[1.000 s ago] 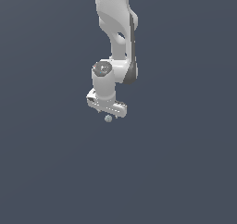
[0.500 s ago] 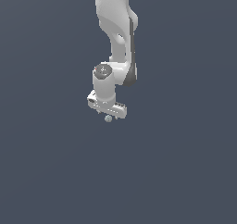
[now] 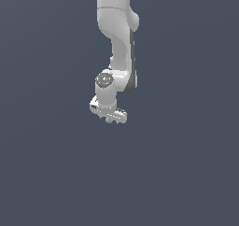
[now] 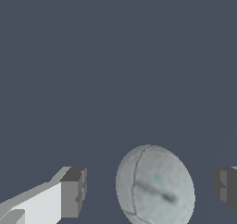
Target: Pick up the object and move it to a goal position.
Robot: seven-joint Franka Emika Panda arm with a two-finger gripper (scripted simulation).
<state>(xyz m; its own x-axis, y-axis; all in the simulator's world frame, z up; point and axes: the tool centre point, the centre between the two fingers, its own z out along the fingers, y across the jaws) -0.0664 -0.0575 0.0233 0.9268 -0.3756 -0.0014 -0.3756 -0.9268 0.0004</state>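
White arm (image 3: 116,38) hanging down out of the top of the exterior view, nothing but flat slate-blue ground (image 3: 186,173) all round it, and the gripper (image 3: 110,119) at its low end. Compared with half a second ago, the arm and wrist sit lower; the other thing that reads differently is the ball. A moment back it showed as a small pale dot just under the finger bar, clear of it. Now the ball (image 3: 109,121) is only a faint pale nub tucked right up against the underside of the gripper, barely separable from the white body, so the hand has come down around it.

Over to the wrist view, and here it is plain. The ball (image 4: 155,185) fills the space between the two grey fingertips, pale grey-green, matte, with thin dark seams across it. One fingertip (image 4: 72,193) stands off to one side with a clear strip of background between it and the ball; the other fingertip (image 4: 225,188) is at the far edge of the picture, also with a gap. So the jaws are spread wide, wider than the ball, touching nothing and gripping nothing. The ball sits between them, a little nearer the second fingertip than the first.
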